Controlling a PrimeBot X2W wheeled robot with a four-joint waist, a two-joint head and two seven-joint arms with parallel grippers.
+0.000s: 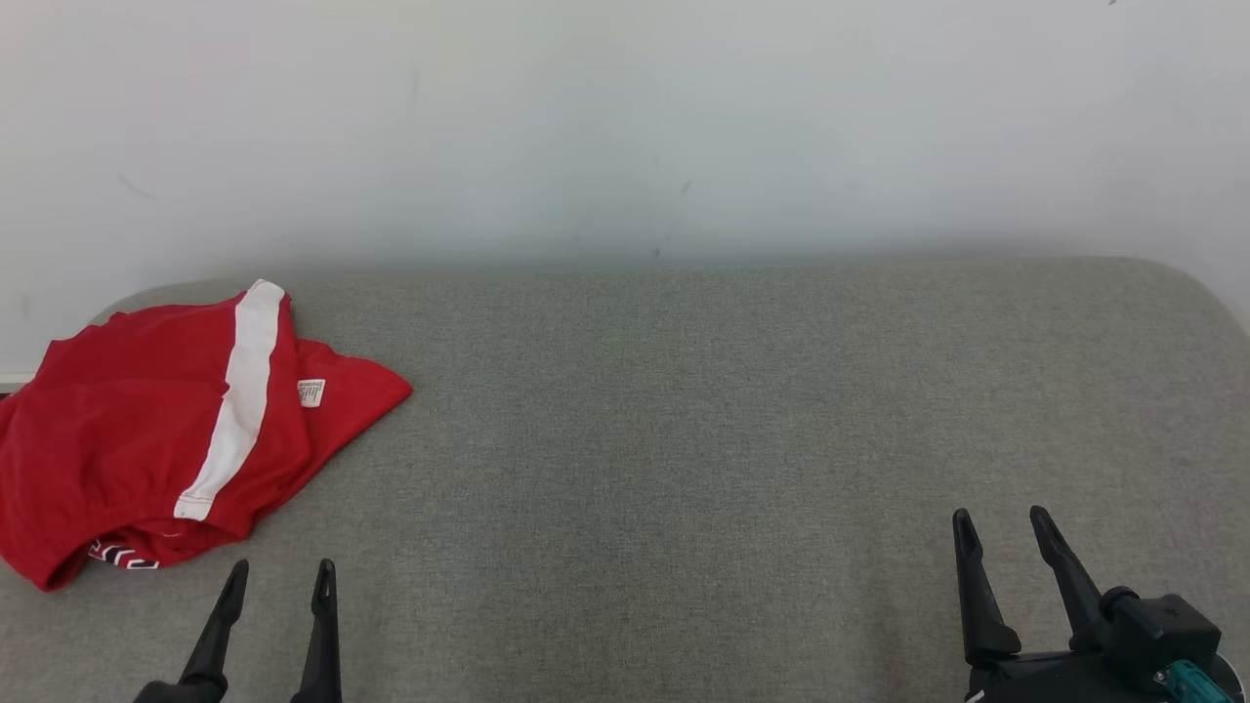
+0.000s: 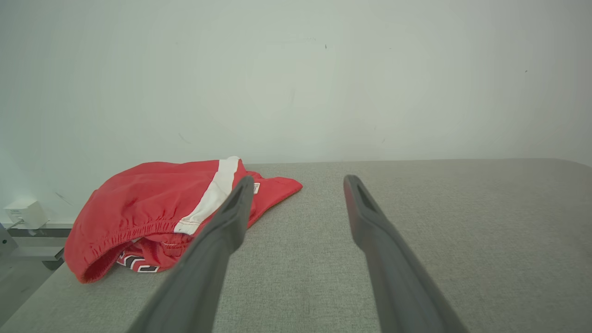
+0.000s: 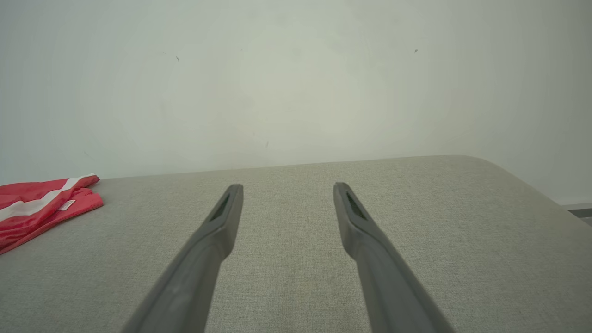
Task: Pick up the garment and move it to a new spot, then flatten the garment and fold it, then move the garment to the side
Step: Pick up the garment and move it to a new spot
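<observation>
We are seeing two long dark fingers (image 1: 217, 630) on the left gripper (image 1: 282, 567), each tapering to a narrow rounded tip. We are seeing the same pair on the right gripper (image 1: 1000, 515), rising from a blocky black housing (image 1: 1157, 625) with a small teal part (image 1: 1187, 681) at its lower edge. In the wrist views we are finding the fingers matte dark grey, flat-sided, with a slim recessed slot (image 3: 354, 205) near each tip.

This looks like a bare test room or lab. A plain, scuffed white wall (image 1: 625, 117) takes the upper half of the head view, above a grey fabric-covered table (image 1: 742, 439) with rounded corners. A small white box (image 2: 25, 212) sits at the left wrist view's left edge.
</observation>
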